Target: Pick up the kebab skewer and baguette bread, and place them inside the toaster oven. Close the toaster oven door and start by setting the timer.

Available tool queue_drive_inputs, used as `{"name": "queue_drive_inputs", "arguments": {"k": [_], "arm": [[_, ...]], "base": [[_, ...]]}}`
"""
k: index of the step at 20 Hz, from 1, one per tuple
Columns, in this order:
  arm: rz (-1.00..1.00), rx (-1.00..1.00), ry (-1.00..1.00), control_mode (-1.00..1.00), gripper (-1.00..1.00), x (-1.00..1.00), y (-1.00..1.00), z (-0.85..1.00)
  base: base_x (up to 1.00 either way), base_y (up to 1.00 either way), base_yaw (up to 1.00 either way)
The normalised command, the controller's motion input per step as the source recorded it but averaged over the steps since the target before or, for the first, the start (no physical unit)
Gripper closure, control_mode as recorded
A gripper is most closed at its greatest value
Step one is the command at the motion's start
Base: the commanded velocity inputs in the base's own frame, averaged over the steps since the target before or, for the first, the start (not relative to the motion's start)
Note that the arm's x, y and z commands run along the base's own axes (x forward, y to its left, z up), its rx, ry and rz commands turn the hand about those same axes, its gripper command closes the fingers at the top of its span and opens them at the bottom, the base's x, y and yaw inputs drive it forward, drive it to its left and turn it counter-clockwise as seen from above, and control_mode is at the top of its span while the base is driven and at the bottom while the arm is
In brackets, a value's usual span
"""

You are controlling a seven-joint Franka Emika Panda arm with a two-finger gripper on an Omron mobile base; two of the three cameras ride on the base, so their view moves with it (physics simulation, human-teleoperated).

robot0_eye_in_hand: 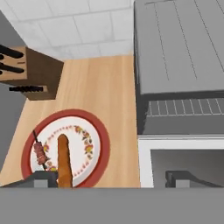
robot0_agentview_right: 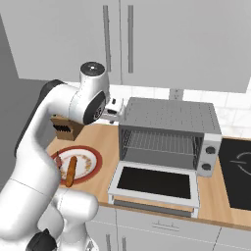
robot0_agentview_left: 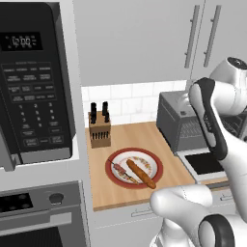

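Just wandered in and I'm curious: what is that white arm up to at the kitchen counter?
It is set to load food into the toaster oven, but nothing is picked up yet. The toaster oven door lies folded down, open, showing the wire rack inside. The kebab skewer and the baguette bread lie side by side on a red-rimmed plate left of the oven, near a knife block. The gripper hangs above the counter between plate and oven, open and holding nothing.
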Motion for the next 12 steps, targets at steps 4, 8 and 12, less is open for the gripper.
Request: {"name": "queue_drive_inputs", "arguments": {"k": [4,8,12], "arm": [[-0.06,0.09,-0.15,-1.00,-1.00,-0.11,-1.00,-0.10],[-0.09,0.04,-0.11,-1.00,-1.00,-0.01,-0.91,-0.01],[-0.10,0.00,-0.14,-1.00,-1.00,0.00,-0.73,-0.03]], "base": [[0.00,0.00,0.00],[0.00,0.00,0.00],[0.00,0.00,0.00]]}}
